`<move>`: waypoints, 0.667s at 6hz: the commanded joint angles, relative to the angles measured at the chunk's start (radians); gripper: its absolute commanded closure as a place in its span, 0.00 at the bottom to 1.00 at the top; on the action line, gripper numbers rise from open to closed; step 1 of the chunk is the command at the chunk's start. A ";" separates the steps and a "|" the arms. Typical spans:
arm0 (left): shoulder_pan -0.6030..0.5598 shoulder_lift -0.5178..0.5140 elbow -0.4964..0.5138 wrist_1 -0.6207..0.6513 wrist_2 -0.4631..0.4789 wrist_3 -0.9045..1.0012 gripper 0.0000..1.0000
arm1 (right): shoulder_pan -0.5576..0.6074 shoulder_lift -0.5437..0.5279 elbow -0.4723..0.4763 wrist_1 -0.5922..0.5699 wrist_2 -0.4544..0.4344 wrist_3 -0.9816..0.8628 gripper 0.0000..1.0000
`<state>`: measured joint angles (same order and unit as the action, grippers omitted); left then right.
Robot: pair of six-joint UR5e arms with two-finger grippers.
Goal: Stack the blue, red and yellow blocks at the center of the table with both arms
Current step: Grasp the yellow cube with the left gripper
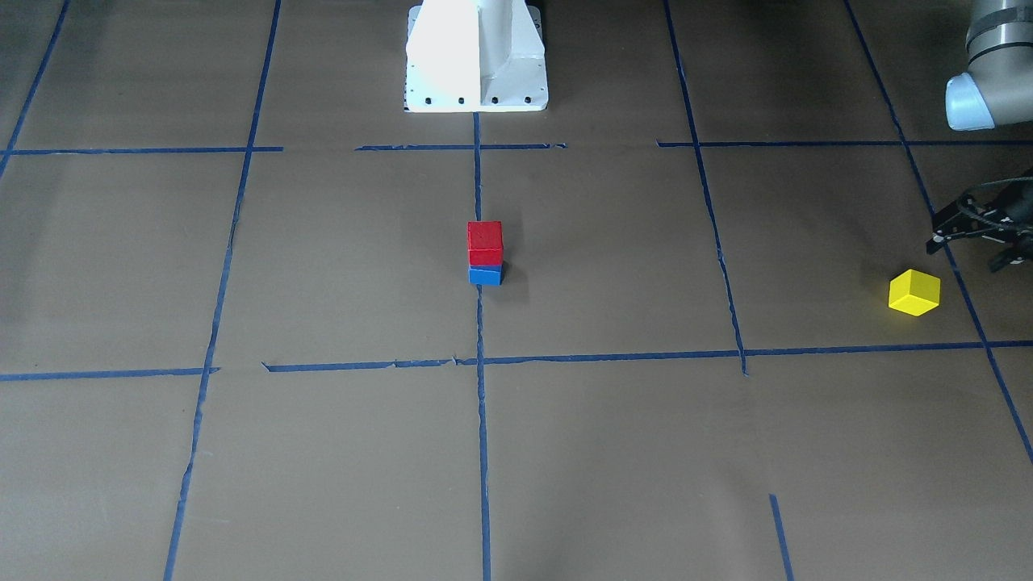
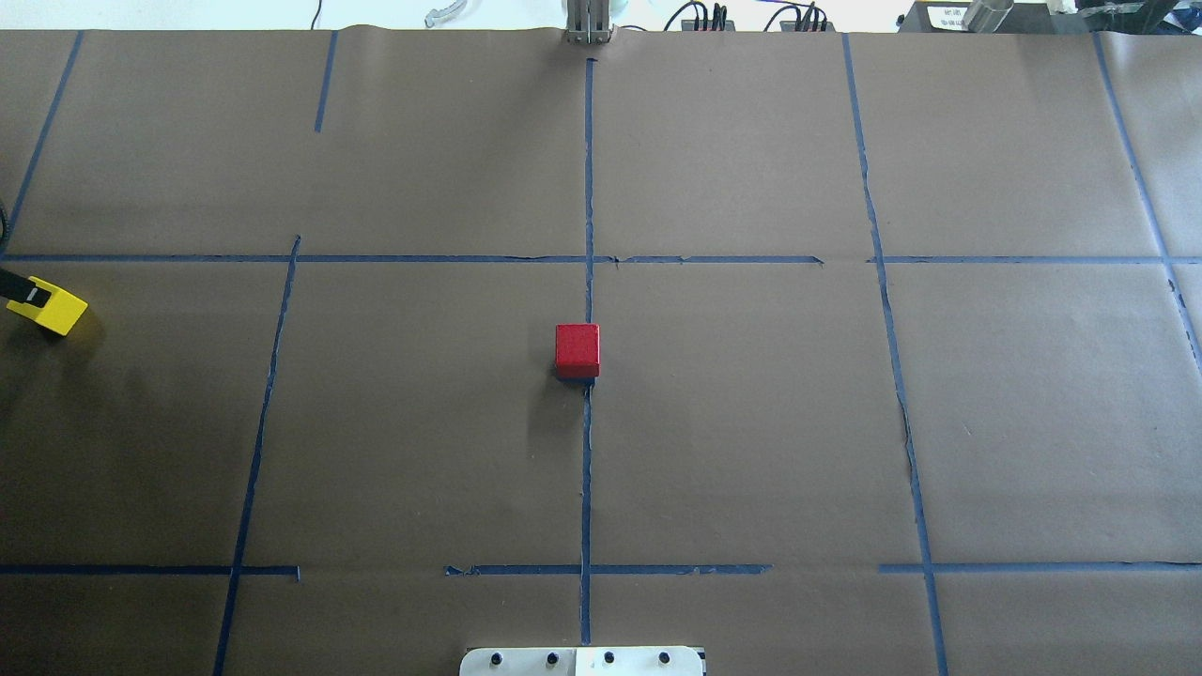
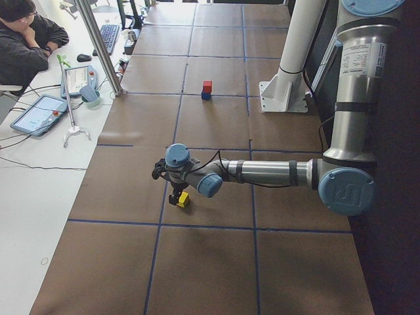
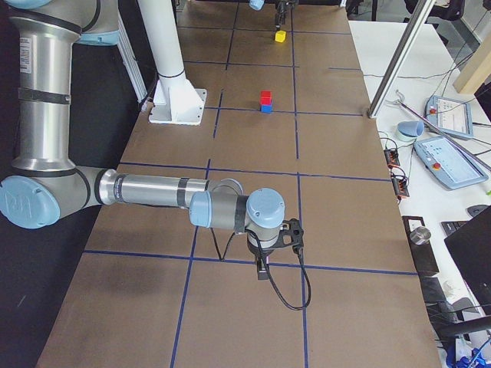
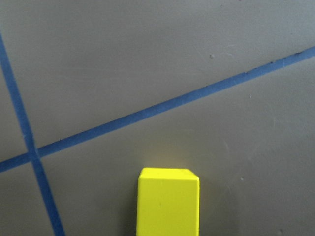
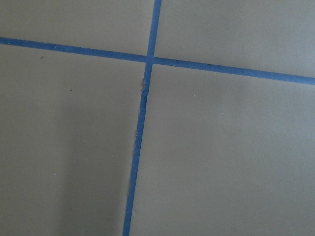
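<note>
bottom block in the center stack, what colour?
The bottom block is blue, under the red block; best in exterior front-facing view.

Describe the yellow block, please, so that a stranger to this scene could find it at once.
On the brown paper-covered table, go to the end on the robot's left. There lies a small yellow cube-shaped block, alone on the paper; the red block and blue block are stacked at the centre.

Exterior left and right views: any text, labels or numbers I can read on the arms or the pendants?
No text can be read in any view.
Left arm sticker: printed lines, too small to read.
Right arm sticker: printed lines, too small to read.
Pendant screens: lit, but contents are blurred.
</note>
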<state>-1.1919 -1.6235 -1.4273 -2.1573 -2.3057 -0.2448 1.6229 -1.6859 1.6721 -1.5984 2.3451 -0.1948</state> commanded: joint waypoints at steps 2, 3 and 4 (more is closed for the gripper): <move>0.028 -0.025 0.065 -0.004 0.005 -0.001 0.00 | 0.000 0.000 0.000 0.000 0.000 0.000 0.00; 0.035 -0.025 0.073 -0.004 0.005 -0.002 0.00 | 0.000 0.000 0.000 0.000 0.000 0.000 0.00; 0.053 -0.025 0.083 -0.004 0.006 -0.004 0.00 | 0.000 0.000 0.000 0.000 0.000 0.000 0.00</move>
<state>-1.1526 -1.6489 -1.3540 -2.1613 -2.3007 -0.2472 1.6230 -1.6858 1.6719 -1.5984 2.3455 -0.1948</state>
